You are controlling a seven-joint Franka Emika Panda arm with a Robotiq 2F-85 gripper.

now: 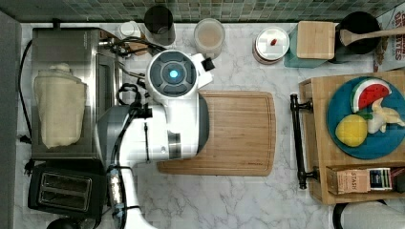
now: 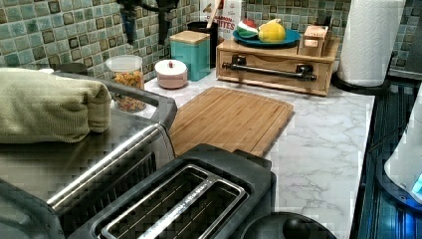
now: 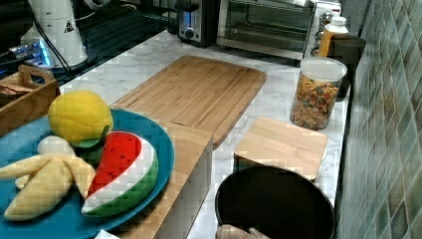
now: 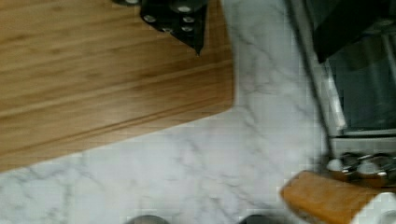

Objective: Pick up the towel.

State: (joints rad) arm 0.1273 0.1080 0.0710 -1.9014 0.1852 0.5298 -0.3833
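The towel (image 1: 59,109) lay untouched on top of the oven (image 1: 71,43), beside the toaster (image 1: 67,190). The arm (image 1: 162,114) hung over the board (image 1: 239,133), well apart from it. The claw was open; approach, grasp and lift all remained.

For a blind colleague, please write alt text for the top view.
A cream towel lies on a steel toaster oven at the top view's left; the white robot arm hangs over a wooden cutting board on the marble counter.
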